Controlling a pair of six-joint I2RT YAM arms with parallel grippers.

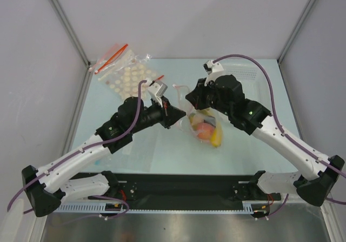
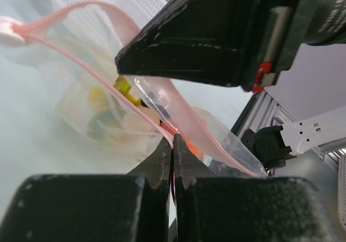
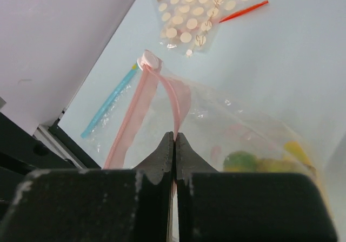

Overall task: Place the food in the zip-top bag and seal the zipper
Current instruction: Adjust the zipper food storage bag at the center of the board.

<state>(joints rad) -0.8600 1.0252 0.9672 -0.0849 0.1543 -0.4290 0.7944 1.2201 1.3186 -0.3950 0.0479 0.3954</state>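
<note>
Now the left gripper (image 2: 172,146) and right gripper (image 3: 174,139) clamp the zipper (image 3: 126,125), well clear of the tabletop's (image 1: 162,156) edges. Uneven pulling could slip it free, leaving the bag (image 3: 243,128) open.

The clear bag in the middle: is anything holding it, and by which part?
Yes. The left gripper and the right gripper each pinch the zip-top bag by its pink zipper strip at the mouth.
</note>
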